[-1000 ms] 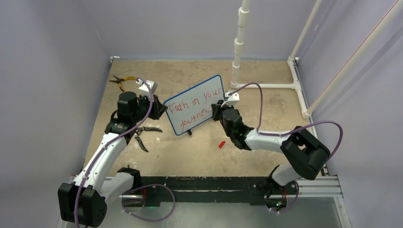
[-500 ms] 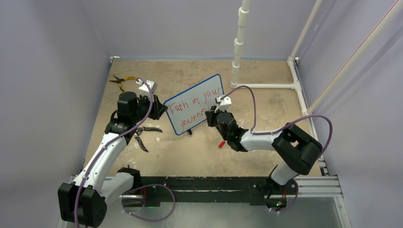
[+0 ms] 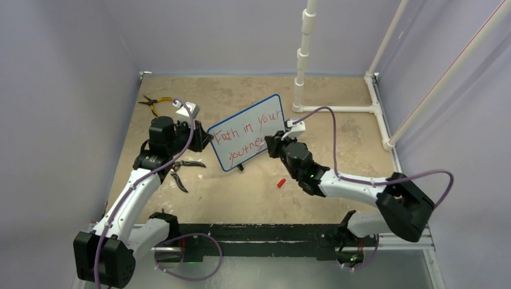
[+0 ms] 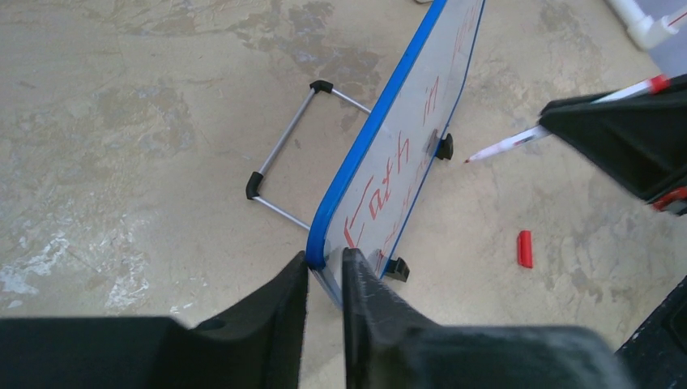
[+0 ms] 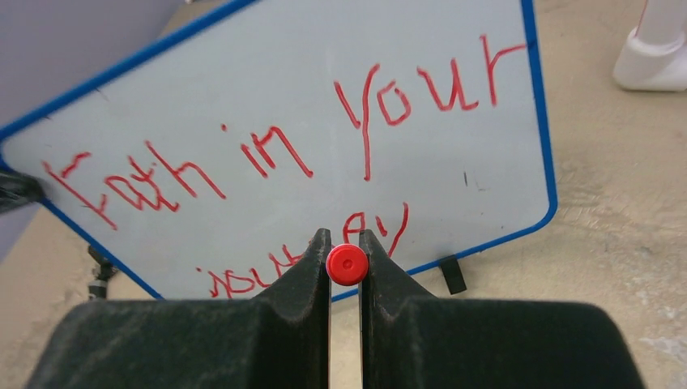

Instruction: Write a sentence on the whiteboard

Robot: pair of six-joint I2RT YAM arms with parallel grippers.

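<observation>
**Right arm [image 3: 349, 183] swings back**

Raised slightly, the right gripper [image 5: 346, 243] pinches a slim white red-ended marker [image 4: 518, 142] just off the blue-framed white whiteboard [image 5: 486, 162] standing on the bench [image 3: 241, 198]; the left gripper [image 4: 326, 263] clamps its corner. Red handwritten sentence [image 5: 267, 154] looks nearly finished.

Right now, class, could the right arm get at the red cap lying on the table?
Probably yes: the red cap lies uncovered beside that arm, though the right tool is shut on the marker.

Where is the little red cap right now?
In the top view the red cap lies on the table, just in front of the whiteboard's lower right corner, beside the right arm.
</observation>
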